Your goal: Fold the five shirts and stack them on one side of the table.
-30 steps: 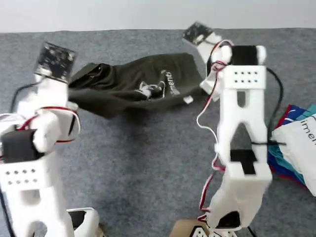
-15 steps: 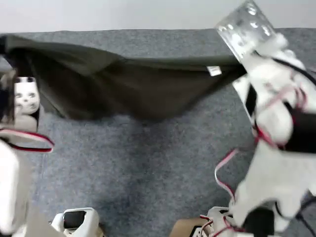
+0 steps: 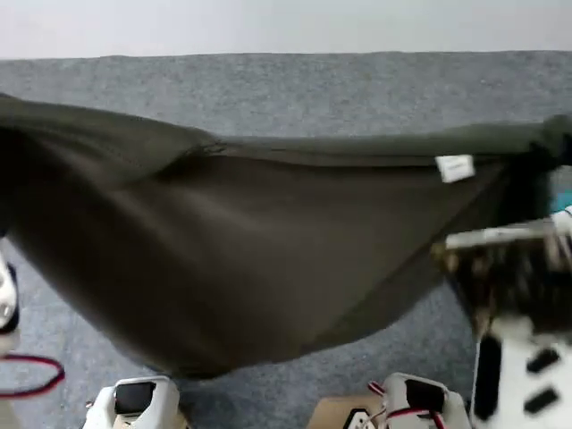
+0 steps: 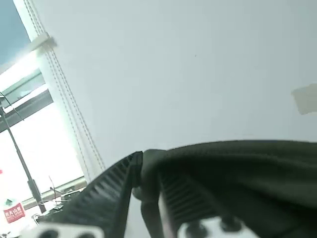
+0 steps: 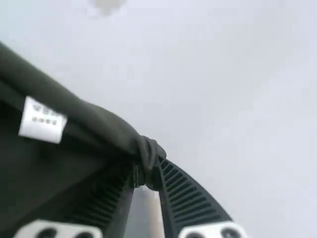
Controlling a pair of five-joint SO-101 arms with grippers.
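Grey desk [image 3: 295,89], white wall [image 3: 268,27], olive shirt [image 3: 250,241] stretched nine to three o'clock — left claw [image 4: 147,168], right claw [image 5: 147,171] each clamped on an end.

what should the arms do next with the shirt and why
Probably lower the shirt and lay it flat on the table. The left pincer and right pincer each pinch an edge, and it hangs stretched between them above the table, so it likely needs spreading before folding.
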